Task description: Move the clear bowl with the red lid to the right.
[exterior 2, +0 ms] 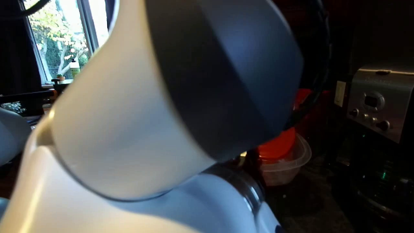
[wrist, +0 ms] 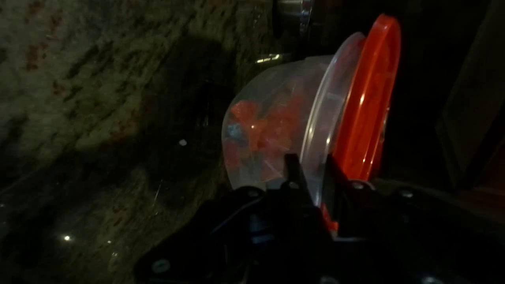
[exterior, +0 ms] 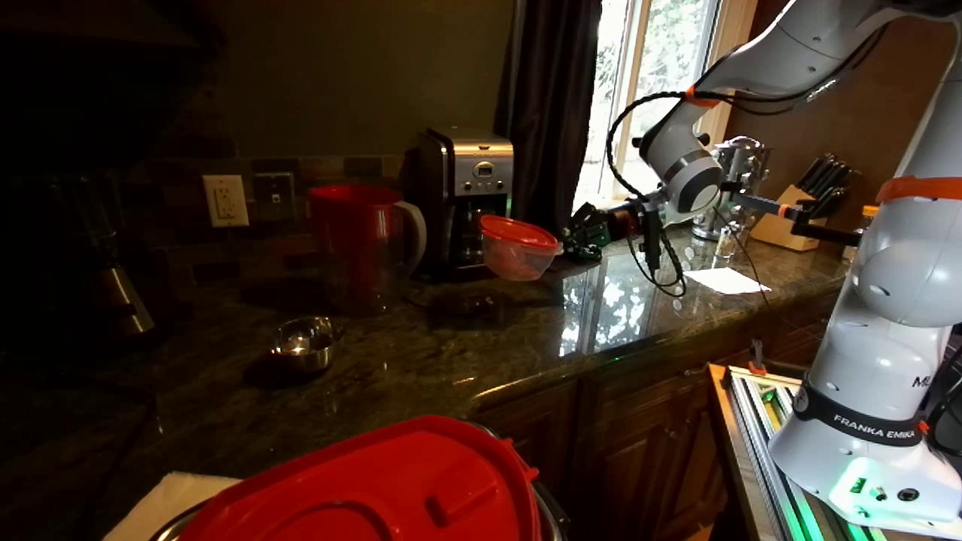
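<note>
The black two-finger claw [wrist: 311, 169] is closed on the near rim of a small round clear plastic bowl [wrist: 268, 86] with a flat red lid [wrist: 367, 102]; in the wrist view, one finger [wrist: 294, 175] stands on the bowl's side of the rim and one on the lid's. Red and bluish shapes show through the wall; what they are cannot be told. The lid lies across the mouth; whether it is fully seated cannot be determined.

In an exterior view, the bowl is tilted, its claw side lower, and held above a dark speckled stone countertop [exterior: 428, 361]. It is seen to the right of a tall red pitcher with a pale handle [exterior: 357, 233], covering the lower right part of a silver-and-black coffee maker [exterior: 481, 154]. A small round shiny metal bowl [exterior: 307, 347] rests on the countertop, well apart. In an exterior view, the white robot arm [exterior 2: 113, 123] hides the claw.
</note>
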You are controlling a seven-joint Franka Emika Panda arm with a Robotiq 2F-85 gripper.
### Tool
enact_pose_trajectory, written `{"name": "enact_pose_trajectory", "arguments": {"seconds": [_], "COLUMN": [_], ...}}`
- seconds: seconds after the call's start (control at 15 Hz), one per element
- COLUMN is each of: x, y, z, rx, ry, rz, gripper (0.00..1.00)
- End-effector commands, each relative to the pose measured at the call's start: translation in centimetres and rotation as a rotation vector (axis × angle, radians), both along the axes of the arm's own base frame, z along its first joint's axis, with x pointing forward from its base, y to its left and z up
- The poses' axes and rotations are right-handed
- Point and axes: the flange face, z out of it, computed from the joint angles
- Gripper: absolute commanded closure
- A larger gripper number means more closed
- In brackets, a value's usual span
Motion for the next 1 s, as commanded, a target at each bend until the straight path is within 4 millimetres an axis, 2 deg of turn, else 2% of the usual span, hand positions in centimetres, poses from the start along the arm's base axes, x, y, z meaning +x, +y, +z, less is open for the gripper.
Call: {"name": "enact_pose_trajectory", "arguments": {"seconds": [0.0, 0.4, 0.93], "x": [-3.1, -4.7, -4.2], "y": [0.5, -0.9, -2.6], "z": [-0.4, -1.1, -2.0], "rx": [-0.013, -0.018, 0.005], "ry": [-0.025, 0.052, 0.136], "rz": [-0.178, -0.427, -0.523], "gripper": [0.96, 0.96, 0.96]}}
